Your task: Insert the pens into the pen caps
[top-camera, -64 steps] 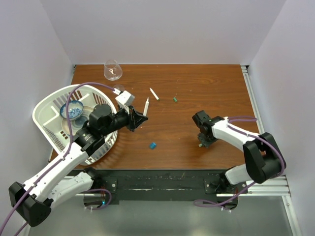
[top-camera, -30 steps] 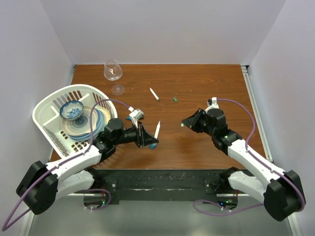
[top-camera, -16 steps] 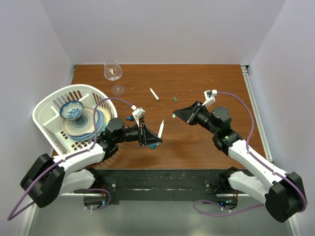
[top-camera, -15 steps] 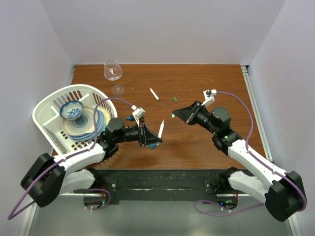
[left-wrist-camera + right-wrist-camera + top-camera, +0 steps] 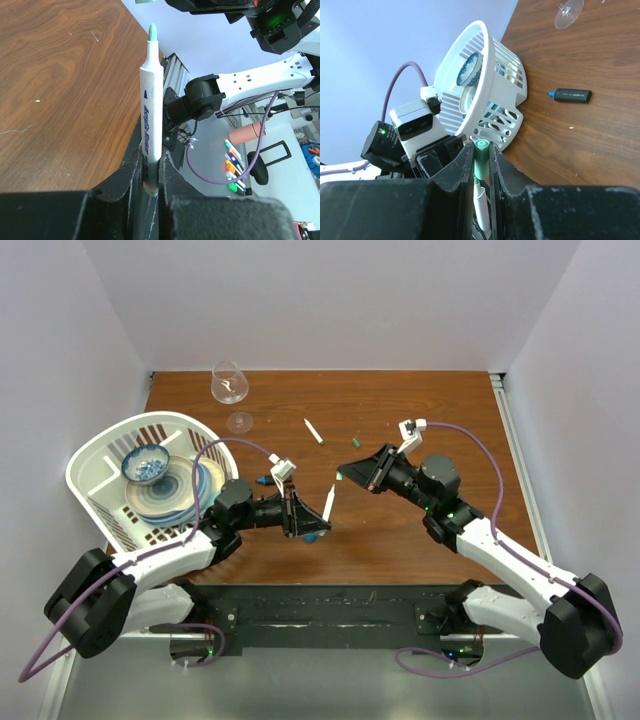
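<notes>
My left gripper [image 5: 303, 516] is shut on the lower end of a white pen [image 5: 328, 502], which points up and right with its green tip free [image 5: 151, 120]. My right gripper [image 5: 347, 476] is shut on a green cap [image 5: 339, 476], which sits between the fingers in the right wrist view [image 5: 481, 159]. The pen's tip [image 5: 483, 202] sits just short of the cap's open end; it is still outside. A second pen [image 5: 313, 431] and a second green cap [image 5: 355, 442] lie on the table farther back. A blue cap [image 5: 314, 537] lies partly under my left gripper.
A white basket [image 5: 92, 455] holding plates and a small bowl stands at the left. A wine glass [image 5: 229, 384] stands at the back left. A dark marker with a blue tip [image 5: 571, 94] lies on the table near the basket.
My right gripper has moved left and up with the green cap, ending just short of the pen's tip. My left gripper brought the pen forward, then has held nearly still.
</notes>
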Tool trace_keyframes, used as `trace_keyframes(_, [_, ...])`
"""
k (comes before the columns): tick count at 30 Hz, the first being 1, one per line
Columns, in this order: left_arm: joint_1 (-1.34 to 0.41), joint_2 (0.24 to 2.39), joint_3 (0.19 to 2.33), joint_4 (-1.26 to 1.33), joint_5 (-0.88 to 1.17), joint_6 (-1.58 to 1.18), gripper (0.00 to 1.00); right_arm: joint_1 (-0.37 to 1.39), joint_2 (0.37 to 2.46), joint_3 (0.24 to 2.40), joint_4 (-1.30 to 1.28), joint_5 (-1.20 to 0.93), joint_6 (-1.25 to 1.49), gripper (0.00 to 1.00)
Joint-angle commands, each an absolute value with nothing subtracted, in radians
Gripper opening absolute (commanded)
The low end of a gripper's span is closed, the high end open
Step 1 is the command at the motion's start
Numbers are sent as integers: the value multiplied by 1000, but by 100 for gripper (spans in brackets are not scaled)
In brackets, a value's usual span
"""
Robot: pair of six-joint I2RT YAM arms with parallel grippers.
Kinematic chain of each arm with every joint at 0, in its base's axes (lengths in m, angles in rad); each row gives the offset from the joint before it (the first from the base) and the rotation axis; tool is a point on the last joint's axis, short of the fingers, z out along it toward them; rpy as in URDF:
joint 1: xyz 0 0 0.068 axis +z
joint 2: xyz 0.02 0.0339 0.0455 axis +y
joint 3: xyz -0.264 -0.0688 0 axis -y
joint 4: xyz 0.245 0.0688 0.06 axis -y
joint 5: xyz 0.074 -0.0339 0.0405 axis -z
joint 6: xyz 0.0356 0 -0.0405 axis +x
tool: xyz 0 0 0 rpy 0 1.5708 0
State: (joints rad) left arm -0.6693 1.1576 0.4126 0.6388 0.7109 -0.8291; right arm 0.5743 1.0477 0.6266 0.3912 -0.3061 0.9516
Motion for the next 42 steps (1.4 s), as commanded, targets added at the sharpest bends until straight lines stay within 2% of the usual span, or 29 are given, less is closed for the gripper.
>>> trace_keyframes(1, [-673,1158,428,704,729,-834,0,594,1054,673,443,-304,954,0])
trace_keyframes(31, [-673,1155,477,701,707,-838,0,643,989,571,411,-273,937,0])
trace_keyframes(42, [-672,1215,552,701,696,-845,0,730,973,457,472,-203,931,0])
